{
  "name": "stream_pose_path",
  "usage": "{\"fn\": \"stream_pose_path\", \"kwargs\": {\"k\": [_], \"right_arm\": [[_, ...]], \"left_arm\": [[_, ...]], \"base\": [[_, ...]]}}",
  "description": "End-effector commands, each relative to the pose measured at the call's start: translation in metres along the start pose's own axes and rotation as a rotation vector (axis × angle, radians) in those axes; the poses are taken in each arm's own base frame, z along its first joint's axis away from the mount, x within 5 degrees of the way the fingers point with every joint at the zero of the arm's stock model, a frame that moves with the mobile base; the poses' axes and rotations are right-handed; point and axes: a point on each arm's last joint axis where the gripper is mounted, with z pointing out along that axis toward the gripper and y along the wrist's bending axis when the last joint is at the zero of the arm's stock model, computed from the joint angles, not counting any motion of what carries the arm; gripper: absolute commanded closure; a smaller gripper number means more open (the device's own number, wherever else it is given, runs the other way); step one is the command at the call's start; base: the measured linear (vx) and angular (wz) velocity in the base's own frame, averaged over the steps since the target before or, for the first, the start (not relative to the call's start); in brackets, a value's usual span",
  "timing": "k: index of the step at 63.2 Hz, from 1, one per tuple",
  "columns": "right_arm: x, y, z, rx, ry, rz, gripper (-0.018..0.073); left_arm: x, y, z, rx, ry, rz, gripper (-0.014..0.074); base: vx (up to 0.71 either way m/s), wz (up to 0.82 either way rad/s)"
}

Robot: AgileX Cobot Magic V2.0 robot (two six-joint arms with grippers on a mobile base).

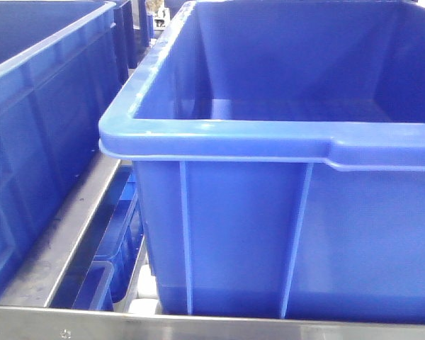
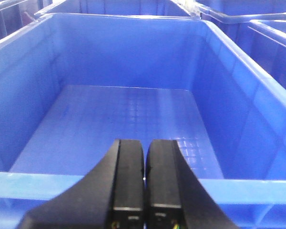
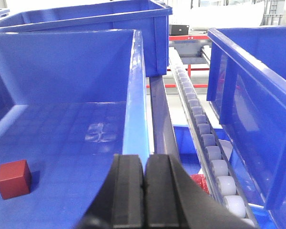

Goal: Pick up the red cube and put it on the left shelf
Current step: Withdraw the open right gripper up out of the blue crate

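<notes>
Deep-blue crates sit on the left shelf, its steel rails and a roller track beside them. The red cube lies on a crate floor, left of the right gripper, apart from its closed fingers. The left gripper is closed too, empty.

The red cube sits flat on the gridded floor of a deep-blue crate, near its left wall. That crate rides the left shelf, steel rails gleaming.
</notes>
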Motion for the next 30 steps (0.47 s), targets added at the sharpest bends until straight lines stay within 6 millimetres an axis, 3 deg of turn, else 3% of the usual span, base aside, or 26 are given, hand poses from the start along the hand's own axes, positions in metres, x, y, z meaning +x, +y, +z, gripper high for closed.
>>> {"fn": "stream_pose_path", "kwargs": {"k": [1,30], "right_arm": [[-0.0082,0.0002,-0.0017,0.002,-0.063,-0.012,0.0514],[-0.0082,0.0002,-0.0017,0.002,-0.063,-0.012,0.0514]], "left_arm": [[0.0000,0.0004,-0.0002,0.001,-0.069,-0.009,0.0495],[0.0000,0.0004,-0.0002,0.001,-0.069,-0.009,0.0495]], "base": [[0.00,0.00],[0.00,0.00]]}}
